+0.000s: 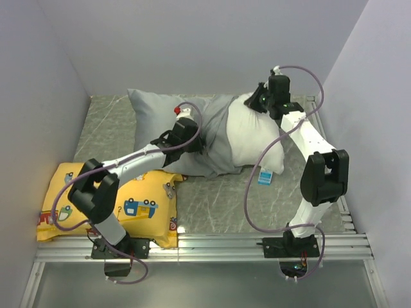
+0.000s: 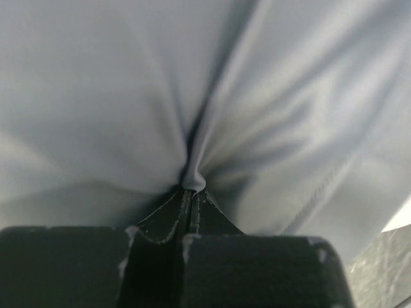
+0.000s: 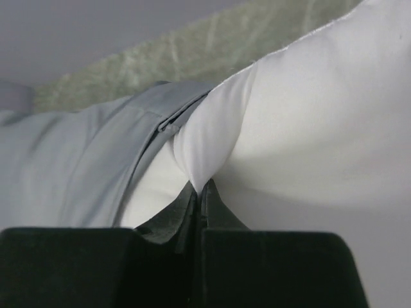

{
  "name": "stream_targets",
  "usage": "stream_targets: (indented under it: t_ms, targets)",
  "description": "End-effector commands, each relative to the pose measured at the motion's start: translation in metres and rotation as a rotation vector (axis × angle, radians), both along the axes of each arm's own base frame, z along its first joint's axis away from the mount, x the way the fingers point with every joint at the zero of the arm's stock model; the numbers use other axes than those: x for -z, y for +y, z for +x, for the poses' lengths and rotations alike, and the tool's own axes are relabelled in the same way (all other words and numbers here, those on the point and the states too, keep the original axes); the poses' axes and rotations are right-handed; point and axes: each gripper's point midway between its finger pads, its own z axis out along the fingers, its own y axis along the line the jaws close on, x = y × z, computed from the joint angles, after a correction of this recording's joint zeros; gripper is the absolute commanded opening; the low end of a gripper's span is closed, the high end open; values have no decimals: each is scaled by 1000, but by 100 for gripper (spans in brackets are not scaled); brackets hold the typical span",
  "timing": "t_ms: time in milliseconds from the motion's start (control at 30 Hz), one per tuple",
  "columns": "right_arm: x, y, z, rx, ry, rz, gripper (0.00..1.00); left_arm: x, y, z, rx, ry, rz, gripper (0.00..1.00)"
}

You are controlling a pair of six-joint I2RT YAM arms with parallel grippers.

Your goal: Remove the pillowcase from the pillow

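So the pillowcase [image 1: 164, 115] is roughly half off. The grey cloth lies bunched across the back-left of the desk [image 1: 218, 199], and the plump white pillow [image 1: 253, 135] bulges out of its open end on the right side. The left hand [image 2: 191, 196] is clamped tight on a pinch of the grey fabric around the middle of the case, with folds fanning out from the fingertips in the wrist view. The right hand [image 3: 200, 192] is clenched on a fold of the bare white pillow up at its far end, just beside the hem of the case, which wraps the pillow right next to the grip. A small blue tag [image 1: 265, 177] sits at the pillow's near edge, down on the desk. The yellow cartoon-vehicle cushion [image 1: 144, 205] is at the front left under the left arm. Its far edge is either touching the grey cloth or tucked just under it, can't tell which.
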Motion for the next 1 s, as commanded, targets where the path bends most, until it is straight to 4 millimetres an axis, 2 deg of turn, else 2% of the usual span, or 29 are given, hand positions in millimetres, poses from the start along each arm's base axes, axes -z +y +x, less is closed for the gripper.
stream_targets:
  t_ms: [0,33,67,100,133,167,200,267,300,367,400,467,500,533,567,600,633,667,700,733,767,800,833,900,967]
  targets:
    - [-163,25,-18,-112,-358,162,0,33,-12,-1,70,130,-27,1]
    - [-174,29,-26,-142,-383,174,0,44,-14,3,63,152,-24,0]
    - [-207,30,-47,-172,-470,191,0,45,-15,7,48,161,-38,1]
    - [-191,36,-59,-200,-451,196,0,40,-15,17,25,144,-54,0]
    - [-192,38,-74,-225,-470,198,0,44,-13,22,1,144,-51,1]
    - [-221,37,-103,-250,-584,210,0,44,-12,29,-30,145,-65,0]
    - [-180,40,-113,-260,-522,207,0,40,-9,41,-54,133,-87,1]
    - [-156,43,-136,-299,-528,199,0,44,-7,53,-87,145,-115,1]
    - [-115,39,-153,-291,-469,184,0,40,-7,59,-97,129,-126,1]
    - [-70,40,-168,-274,-423,156,0,39,-9,64,-98,115,-127,1]
    - [-11,34,-179,-252,-318,132,0,33,-14,67,-84,88,-145,1]
    - [25,30,-189,-234,-285,143,0,25,-18,67,-69,54,-140,0]
    - [65,27,-202,-226,-205,142,0,24,-22,62,-52,45,-135,0]
    - [80,27,-207,-225,-176,157,0,16,-24,59,-39,24,-134,0]
    - [81,32,-210,-239,-197,182,0,12,-23,56,-33,2,-107,0]
    - [95,34,-217,-227,-164,192,0,11,-28,46,-13,-5,-89,2]
    - [99,39,-220,-230,-158,187,0,-2,-27,41,-8,-29,-89,4]
    - [104,50,-226,-257,-146,165,0,-7,-27,36,1,-44,-75,5]
    - [101,53,-222,-239,-156,139,0,-9,-22,31,0,-45,-74,10]
    - [102,58,-222,-242,-152,125,0,-29,-19,27,5,-73,-96,14]
    - [110,63,-223,-249,-125,105,0,-38,-15,24,10,-92,-87,18]
    - [110,73,-227,-272,-118,108,0,-45,-9,20,7,-92,-67,28]
    - [116,77,-228,-279,-100,109,0,-66,-4,17,4,-129,-76,33]
    - [129,84,-231,-291,-62,119,0,-93,4,14,3,-185,-62,44]
    - [135,87,-234,-285,-44,124,0,-122,15,5,5,-234,-56,49]
